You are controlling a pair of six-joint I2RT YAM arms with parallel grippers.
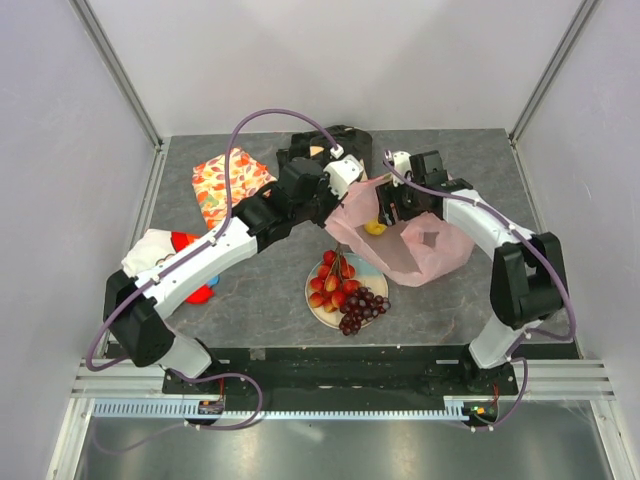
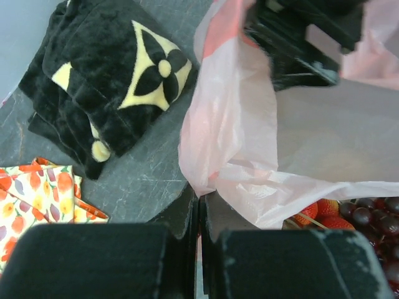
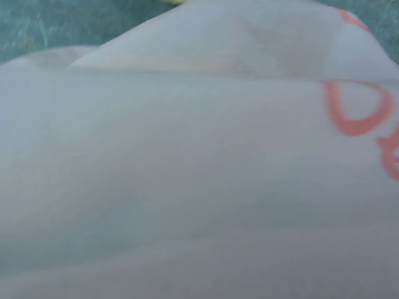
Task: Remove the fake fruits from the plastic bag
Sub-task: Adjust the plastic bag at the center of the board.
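Pressed right up against the right wrist camera: the plastic bag (image 3: 199, 162), pink and thin, filling nearly all of that view. From above, sitting in the middle of the gray tabletop (image 1: 260, 300), just behind the plate, with its left top edge lifted. Biggest thing in the job, and not empty yet.

Next down in size, the 2 hands. First the left hand (image 2: 199, 215): fingers pressed tight together, with what looks like the bag's edge pinched between them, holding that side up. Then the right hand (image 1: 392, 205): reaching into the bag's open mouth from the right. Spread open, with pink plastic hiding the fingers.

Then the plate (image 1: 313, 298), just in front of the bag, on the side near the arms. Holding 2 fruits: the grape bunch (image 1: 362, 308), dark purple, on the right, and the red fruits (image 1: 333, 280), shiny, on brown stems, touching the grapes.

Smallest of all, the yellow fruit (image 1: 375, 228). Still in the bag's open mouth, just under the right hand, apart from the plate.

So, by the look of it, 2 of 3 fruits out and 1 left. Left to do: grab the yellow fruit, lift it past the thin plastic, and set it down outside the bag.
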